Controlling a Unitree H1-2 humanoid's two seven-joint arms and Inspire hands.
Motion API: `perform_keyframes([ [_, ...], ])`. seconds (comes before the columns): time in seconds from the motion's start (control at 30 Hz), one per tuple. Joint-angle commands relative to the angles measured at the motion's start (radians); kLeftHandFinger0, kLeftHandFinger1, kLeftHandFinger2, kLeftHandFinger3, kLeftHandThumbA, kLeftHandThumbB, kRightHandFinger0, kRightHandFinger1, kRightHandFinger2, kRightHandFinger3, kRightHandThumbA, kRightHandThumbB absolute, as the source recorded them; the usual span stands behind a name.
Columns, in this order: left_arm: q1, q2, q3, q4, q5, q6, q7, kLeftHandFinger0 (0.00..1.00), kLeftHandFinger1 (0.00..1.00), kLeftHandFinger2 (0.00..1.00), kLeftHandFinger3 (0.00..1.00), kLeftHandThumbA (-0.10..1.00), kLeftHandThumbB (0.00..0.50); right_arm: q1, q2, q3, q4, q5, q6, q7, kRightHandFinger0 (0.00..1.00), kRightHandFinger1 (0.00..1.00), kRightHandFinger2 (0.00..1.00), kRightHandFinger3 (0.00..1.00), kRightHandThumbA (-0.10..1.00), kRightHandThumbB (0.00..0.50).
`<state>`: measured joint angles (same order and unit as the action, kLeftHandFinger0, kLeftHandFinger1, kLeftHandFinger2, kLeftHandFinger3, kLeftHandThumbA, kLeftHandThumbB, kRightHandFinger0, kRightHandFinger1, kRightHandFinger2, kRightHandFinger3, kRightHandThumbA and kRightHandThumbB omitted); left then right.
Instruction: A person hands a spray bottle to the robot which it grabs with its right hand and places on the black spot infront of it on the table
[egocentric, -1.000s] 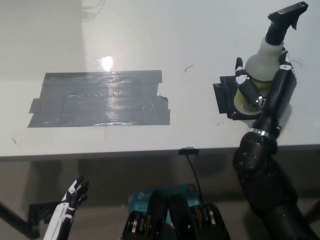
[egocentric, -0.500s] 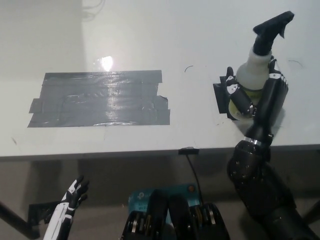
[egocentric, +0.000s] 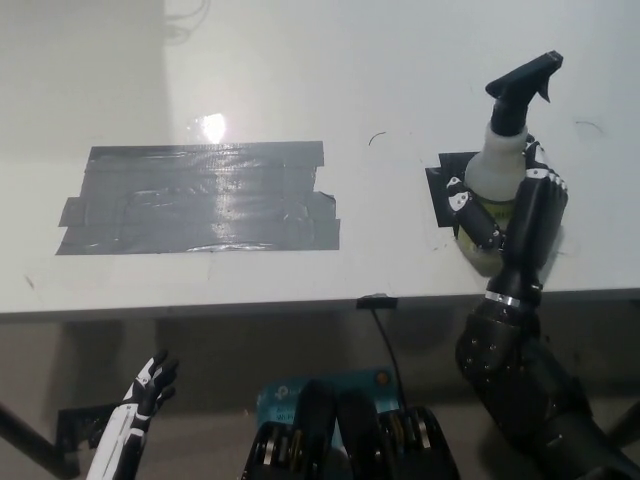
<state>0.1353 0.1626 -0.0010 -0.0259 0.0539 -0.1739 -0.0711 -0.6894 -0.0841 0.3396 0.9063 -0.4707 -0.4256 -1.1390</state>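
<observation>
While the right hand (egocentric: 510, 215) wraps the spray bottle (egocentric: 497, 170) over the black spot (egocentric: 443, 190), the left hand (egocentric: 148, 388) hangs spread.

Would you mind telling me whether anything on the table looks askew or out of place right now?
The white spray bottle with the black trigger head leans, top tilted right, held in the black right hand over the small black square patch. The large grey tape patch has ragged, uneven edges. The white left hand hangs below the table.

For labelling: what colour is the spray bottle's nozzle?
Black, on a whitish spray bottle; head view.
</observation>
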Motion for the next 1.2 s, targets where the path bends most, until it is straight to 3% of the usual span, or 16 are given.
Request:
perform_keyframes([
  [0.0, -0.002, 0.003, -0.006, -0.027, -0.005, -0.038, -0.009, 1.00, 1.00, 1.00, 1.00, 1.00, 0.251, -0.043, 0.004, -0.006, 0.028, 0.066, -0.044, -0.016, 0.00, 0.11, 0.56, 0.62, 0.10, 0.009],
  [0.17, -0.003, 0.003, -0.004, -0.027, -0.009, -0.035, -0.008, 1.00, 1.00, 1.00, 1.00, 1.00, 0.244, -0.037, 0.014, -0.017, 0.057, 0.097, -0.044, 0.005, 0.00, 0.10, 0.51, 0.57, 0.14, 0.017],
  [0.23, -0.004, 0.004, -0.002, -0.026, -0.013, -0.037, -0.010, 1.00, 1.00, 1.00, 1.00, 1.00, 0.235, -0.021, 0.019, -0.038, 0.040, 0.157, -0.044, 0.093, 0.02, 0.18, 0.58, 0.62, 0.25, 0.049],
  [0.27, -0.004, 0.004, -0.002, -0.026, -0.014, -0.035, -0.010, 1.00, 1.00, 1.00, 1.00, 1.00, 0.236, -0.013, 0.018, -0.046, 0.034, 0.179, -0.044, 0.140, 0.18, 0.37, 0.72, 0.82, 0.38, 0.110],
  [0.3, -0.004, 0.003, -0.002, -0.026, -0.015, -0.034, -0.010, 1.00, 1.00, 1.00, 1.00, 1.00, 0.242, 0.000, 0.016, -0.054, 0.019, 0.214, -0.044, 0.209, 0.47, 0.65, 0.96, 1.00, 0.47, 0.157],
  [0.33, -0.004, 0.002, -0.002, -0.027, -0.014, -0.033, -0.010, 1.00, 1.00, 1.00, 1.00, 1.00, 0.244, 0.029, 0.010, -0.065, -0.025, 0.294, -0.044, 0.354, 0.77, 0.95, 1.00, 1.00, 0.52, 0.205],
  [0.37, -0.005, 0.002, -0.002, -0.026, -0.015, -0.034, -0.010, 1.00, 1.00, 1.00, 1.00, 1.00, 0.238, 0.040, 0.007, -0.071, -0.044, 0.332, -0.044, 0.424, 1.00, 1.00, 1.00, 1.00, 0.57, 0.264],
  [0.4, -0.006, 0.002, -0.002, -0.026, -0.016, -0.035, -0.011, 1.00, 1.00, 1.00, 1.00, 1.00, 0.237, 0.047, 0.005, -0.075, -0.054, 0.355, -0.044, 0.465, 1.00, 1.00, 1.00, 1.00, 0.58, 0.281],
  [0.43, -0.005, 0.003, -0.001, -0.023, -0.018, -0.041, -0.010, 1.00, 1.00, 1.00, 1.00, 1.00, 0.236, 0.062, -0.007, -0.070, -0.069, 0.384, -0.044, 0.557, 1.00, 1.00, 1.00, 1.00, 0.68, 0.373],
  [0.5, -0.005, 0.004, 0.001, -0.021, -0.018, -0.042, -0.009, 1.00, 1.00, 1.00, 1.00, 1.00, 0.235, 0.068, -0.025, -0.054, -0.067, 0.367, -0.044, 0.605, 1.00, 1.00, 1.00, 1.00, 0.77, 0.418],
  [0.57, -0.006, 0.004, 0.002, -0.018, -0.024, -0.045, -0.012, 1.00, 1.00, 1.00, 1.00, 0.99, 0.233, 0.075, -0.039, -0.048, -0.075, 0.360, -0.041, 0.633, 1.00, 1.00, 1.00, 1.00, 0.79, 0.425],
  [0.6, -0.006, 0.004, 0.001, -0.016, -0.021, -0.049, -0.010, 1.00, 1.00, 1.00, 1.00, 0.99, 0.233, 0.084, -0.049, -0.045, -0.096, 0.372, -0.032, 0.662, 1.00, 1.00, 1.00, 1.00, 0.81, 0.462],
  [0.7, -0.006, 0.004, 0.001, -0.017, -0.014, -0.051, -0.008, 1.00, 1.00, 1.00, 1.00, 1.00, 0.231, 0.105, -0.071, -0.037, -0.159, 0.384, 0.008, 0.708, 1.00, 1.00, 1.00, 1.00, 0.86, 0.499],
  [0.9, -0.005, 0.004, 0.001, -0.020, -0.011, -0.046, -0.007, 1.00, 1.00, 1.00, 1.00, 1.00, 0.241, 0.170, -0.121, -0.015, -0.325, 0.370, 0.091, 0.751, 1.00, 1.00, 1.00, 1.00, 0.93, 0.500],
  [1.17, -0.018, 0.010, 0.008, -0.021, -0.018, -0.035, -0.008, 1.00, 1.00, 1.00, 1.00, 1.00, 0.257, 0.241, -0.159, -0.029, -0.498, 0.425, 0.125, 0.831, 1.00, 1.00, 1.00, 1.00, 0.92, 0.500],
])
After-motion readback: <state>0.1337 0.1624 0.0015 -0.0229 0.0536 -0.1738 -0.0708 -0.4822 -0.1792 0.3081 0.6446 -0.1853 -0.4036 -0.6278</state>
